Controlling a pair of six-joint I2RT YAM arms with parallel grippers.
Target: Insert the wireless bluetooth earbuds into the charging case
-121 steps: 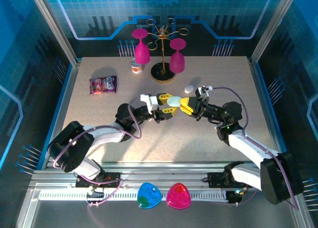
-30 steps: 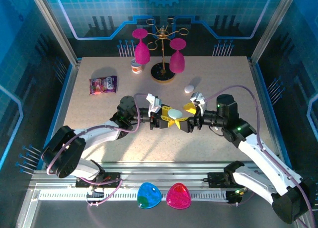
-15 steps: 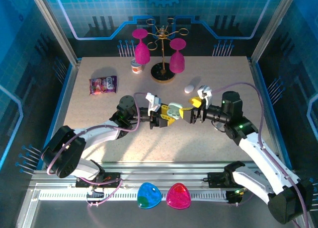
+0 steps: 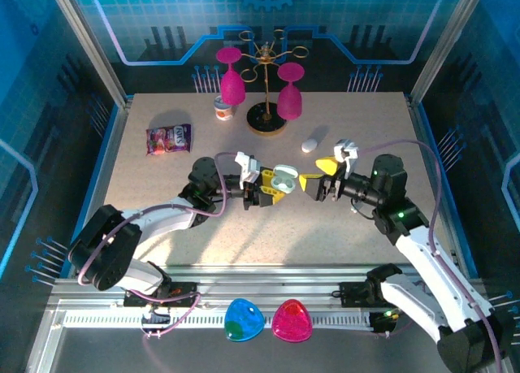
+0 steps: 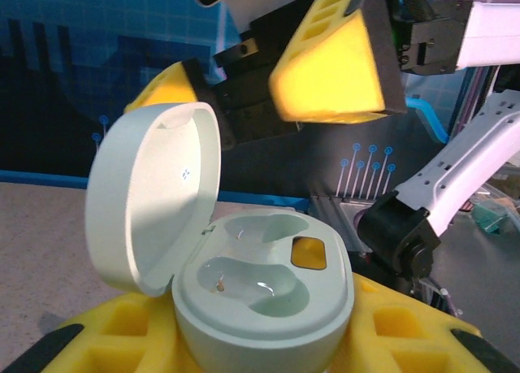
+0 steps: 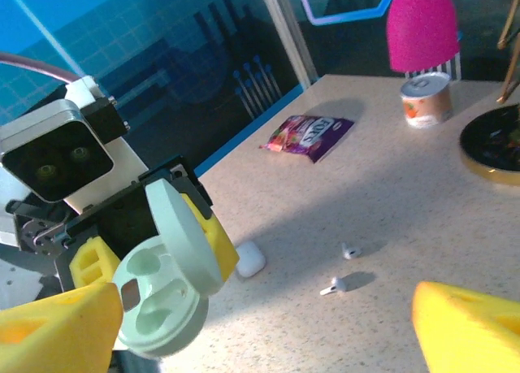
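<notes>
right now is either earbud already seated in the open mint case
No, the open mint case is empty inside, and two earbuds lie loose on the table.

Overhead and close wrist views share charging case (image 4: 283, 178).

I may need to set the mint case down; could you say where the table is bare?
Bare: the near middle of the table, this side of the mint case, and the far right corner beyond the white case. Crowded: by the glass stand and cup, and mid-table, where earbuds lie.
</notes>
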